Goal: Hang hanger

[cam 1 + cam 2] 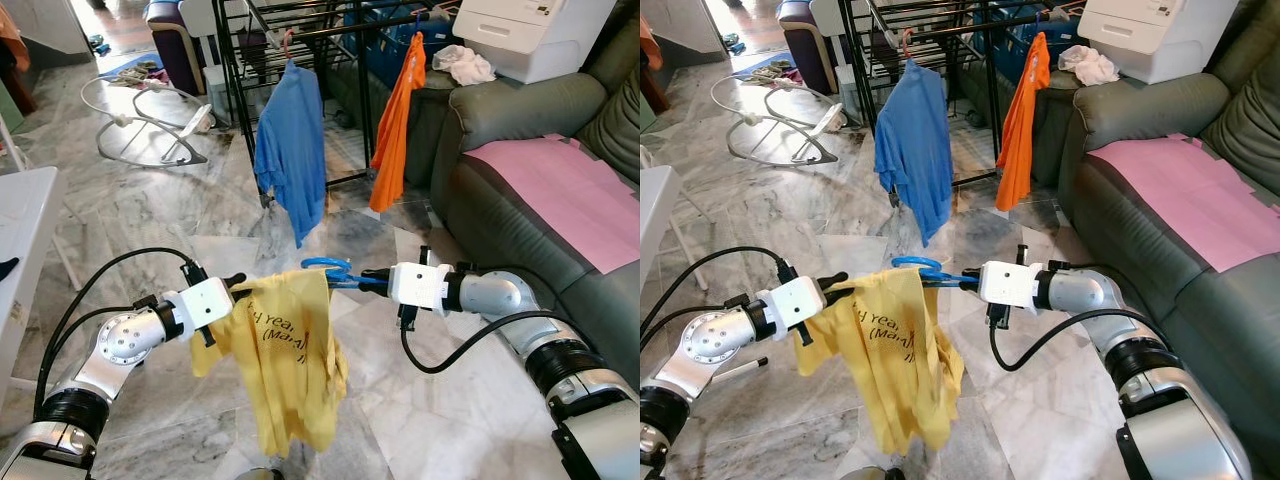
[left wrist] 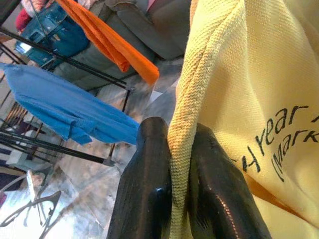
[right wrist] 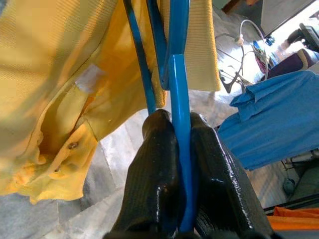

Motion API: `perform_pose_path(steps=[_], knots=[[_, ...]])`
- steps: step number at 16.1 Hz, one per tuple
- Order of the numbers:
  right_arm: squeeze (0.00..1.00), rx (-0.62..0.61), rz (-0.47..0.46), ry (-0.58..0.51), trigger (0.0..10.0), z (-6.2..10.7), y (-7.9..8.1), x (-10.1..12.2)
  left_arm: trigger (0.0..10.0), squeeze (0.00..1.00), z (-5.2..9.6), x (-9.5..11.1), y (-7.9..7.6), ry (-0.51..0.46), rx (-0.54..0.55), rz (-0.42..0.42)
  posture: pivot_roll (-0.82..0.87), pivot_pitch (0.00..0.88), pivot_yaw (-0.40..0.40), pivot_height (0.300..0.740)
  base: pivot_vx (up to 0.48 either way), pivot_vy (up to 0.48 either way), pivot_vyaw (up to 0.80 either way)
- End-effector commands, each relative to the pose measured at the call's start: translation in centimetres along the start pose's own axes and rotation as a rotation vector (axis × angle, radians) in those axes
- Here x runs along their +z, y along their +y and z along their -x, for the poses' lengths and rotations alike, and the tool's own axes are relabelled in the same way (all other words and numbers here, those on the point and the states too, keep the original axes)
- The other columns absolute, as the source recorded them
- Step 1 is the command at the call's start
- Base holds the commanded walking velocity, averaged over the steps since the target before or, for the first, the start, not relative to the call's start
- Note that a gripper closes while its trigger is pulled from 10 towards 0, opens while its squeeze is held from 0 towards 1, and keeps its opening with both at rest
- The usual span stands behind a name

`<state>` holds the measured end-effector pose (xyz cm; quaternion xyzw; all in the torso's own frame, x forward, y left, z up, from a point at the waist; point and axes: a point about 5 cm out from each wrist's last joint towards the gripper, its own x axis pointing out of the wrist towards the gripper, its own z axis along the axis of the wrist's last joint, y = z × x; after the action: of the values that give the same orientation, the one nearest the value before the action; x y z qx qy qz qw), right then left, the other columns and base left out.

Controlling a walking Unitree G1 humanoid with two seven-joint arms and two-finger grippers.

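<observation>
Up close, right pincer (image 3: 182, 149) clamps blue hanger (image 3: 178, 74).

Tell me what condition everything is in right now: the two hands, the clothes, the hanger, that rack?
Left hand: shut on the yellow shirt's edge.
Right hand: shut on the blue hanger.
Yellow shirt: draped on the hanger, held up between both hands.
Blue hanger: not yet on the rack.
Blue shirt: hanging on the rack.
Orange shirt: hanging on the rack.
Black drying rack: standing, two garments on it.
</observation>
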<state>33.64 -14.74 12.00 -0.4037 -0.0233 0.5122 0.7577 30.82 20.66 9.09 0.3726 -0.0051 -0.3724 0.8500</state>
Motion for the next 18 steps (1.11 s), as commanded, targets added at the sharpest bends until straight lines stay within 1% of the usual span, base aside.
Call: perform_pose_path(steps=[1, 4, 10, 11, 13, 15, 16, 18], knots=[[0.00, -0.006, -0.017, -0.025, 10.0, -0.8, 0.5, 0.3, 0.0, 0.00, -0.2, 1.0, 2.1, -0.049, 0.131, -0.014, -0.05, 0.036, 0.037, 0.740, 0.000, 0.000, 0.00], [0.00, -0.005, -0.015, -0.031, 10.0, -1.1, 0.6, 0.5, 0.0, 0.00, -0.3, 0.9, 2.2, -0.045, 0.143, -0.019, -0.05, 0.036, 0.036, 0.740, 0.000, 0.000, 0.00], [0.00, -0.024, 0.009, -0.020, 10.0, -1.3, 0.5, 0.6, 0.0, 0.00, -0.3, 0.9, 2.6, -0.032, 0.176, -0.041, -0.05, 0.036, 0.034, 0.740, 0.000, 0.000, 0.00], [0.00, -0.046, 0.027, -0.010, 10.0, -1.3, 0.3, 0.6, 0.0, 0.00, -0.3, 0.7, 2.7, -0.015, 0.183, -0.055, -0.05, 0.035, 0.036, 0.740, 0.000, 0.000, 0.00], [0.00, -0.073, 0.023, -0.003, 10.0, -1.5, 0.1, 0.6, 0.0, 0.00, -0.3, 0.6, 2.9, -0.002, 0.200, -0.066, -0.05, 0.034, 0.039, 0.740, 0.000, 0.000, 0.00], [0.00, -0.097, 0.067, 0.003, 10.0, -1.7, -0.1, 0.8, 0.0, 0.00, -0.3, 0.6, 3.1, 0.004, 0.205, -0.072, -0.05, 0.032, 0.042, 0.740, 0.000, 0.000, 0.00], [0.00, -0.088, 0.094, 0.010, 10.0, -1.9, -0.1, 0.9, 0.0, 0.00, -0.4, 0.6, 3.1, 0.003, 0.203, -0.079, -0.05, 0.032, 0.042, 0.740, 0.000, 0.000, 0.00], [0.00, -0.094, 0.113, 0.014, 10.0, -2.2, -0.4, 1.1, 0.0, 0.00, -0.4, 0.7, 3.0, 0.004, 0.197, -0.093, -0.05, 0.027, 0.042, 0.740, 0.000, 0.000, 0.00]])
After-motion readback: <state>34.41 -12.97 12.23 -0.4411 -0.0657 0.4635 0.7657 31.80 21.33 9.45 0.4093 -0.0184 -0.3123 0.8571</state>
